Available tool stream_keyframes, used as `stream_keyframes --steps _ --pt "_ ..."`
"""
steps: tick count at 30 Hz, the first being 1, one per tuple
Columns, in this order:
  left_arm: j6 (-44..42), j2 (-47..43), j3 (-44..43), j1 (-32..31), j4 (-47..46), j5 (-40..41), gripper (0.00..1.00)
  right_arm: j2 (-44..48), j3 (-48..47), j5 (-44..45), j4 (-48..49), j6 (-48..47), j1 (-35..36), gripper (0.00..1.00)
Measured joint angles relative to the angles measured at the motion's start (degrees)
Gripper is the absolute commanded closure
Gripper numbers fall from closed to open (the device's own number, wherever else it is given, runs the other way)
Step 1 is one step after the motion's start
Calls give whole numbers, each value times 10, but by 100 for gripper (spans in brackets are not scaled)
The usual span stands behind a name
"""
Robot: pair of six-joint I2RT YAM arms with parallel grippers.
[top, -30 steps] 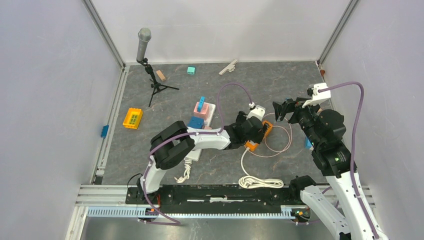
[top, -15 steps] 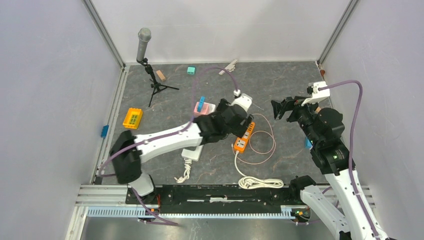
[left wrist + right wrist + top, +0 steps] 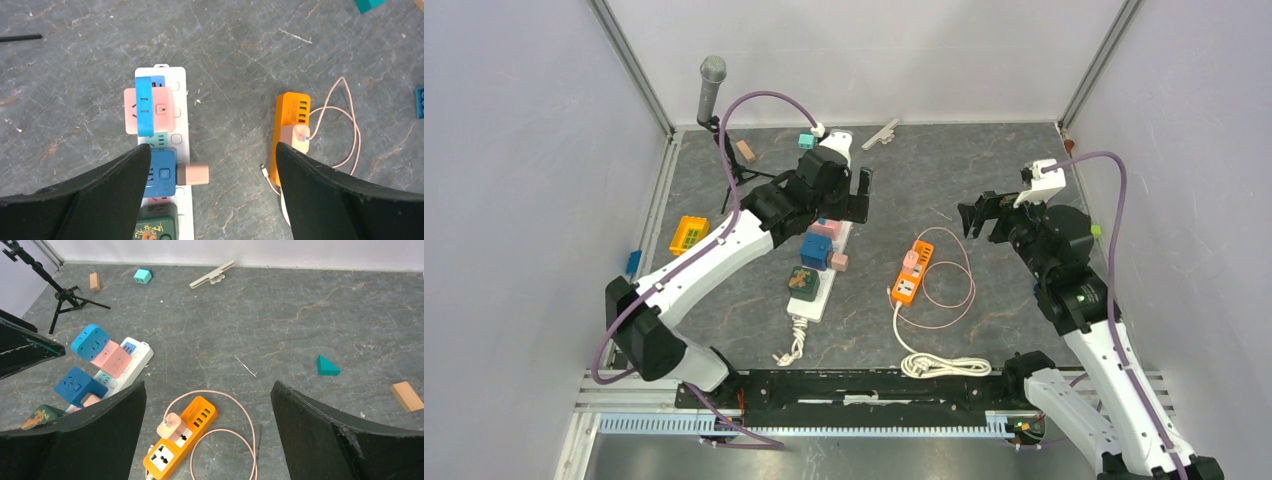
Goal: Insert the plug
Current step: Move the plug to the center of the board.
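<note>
Fingers of the left gripper (image 3: 212,150) are held wide apart with nothing between them, above the white power strip (image 3: 178,110), on which blue, pink and green adapters are mounted. The right gripper (image 3: 207,385) is likewise spread and empty, held high and off to the right of the orange power strip (image 3: 201,415).

The pink plug (image 3: 170,426) is found standing upright on the orange power strip, in the socket next to the USB end. Its pink cable (image 3: 225,392) is looped on the table (image 3: 984,180) just beside the strip. The plug appears to be seated. Whether its pins are fully home cannot be told from these views.

The step in hand is judged to be confirming the insertion.

1. The plug body should be checked for a flush, untilted fit against the socket face.
2. If a gap is suspected, the strip should be steadied by one gripper at its USB end. The plug should then be pressed straight down by the other gripper, with its fingers brought together on the plug's flat sides.
3. Sideways force should be avoided, since the light strip is likely to slide on the table.
4. The cable loop should be kept clear of both grippers, as a snag could pull the plug out.
</note>
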State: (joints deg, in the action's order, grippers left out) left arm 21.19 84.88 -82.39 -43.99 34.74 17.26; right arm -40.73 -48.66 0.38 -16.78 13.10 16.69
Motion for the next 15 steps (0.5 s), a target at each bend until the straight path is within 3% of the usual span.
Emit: stream_keyframes --steps 6,15 --pt "-32 23 -24 39 12 -3 0 -31 0 0 4 6 0 2" --pt "-106 313 -322 89 74 48 0 -81 4 -10 39 22 0 2"
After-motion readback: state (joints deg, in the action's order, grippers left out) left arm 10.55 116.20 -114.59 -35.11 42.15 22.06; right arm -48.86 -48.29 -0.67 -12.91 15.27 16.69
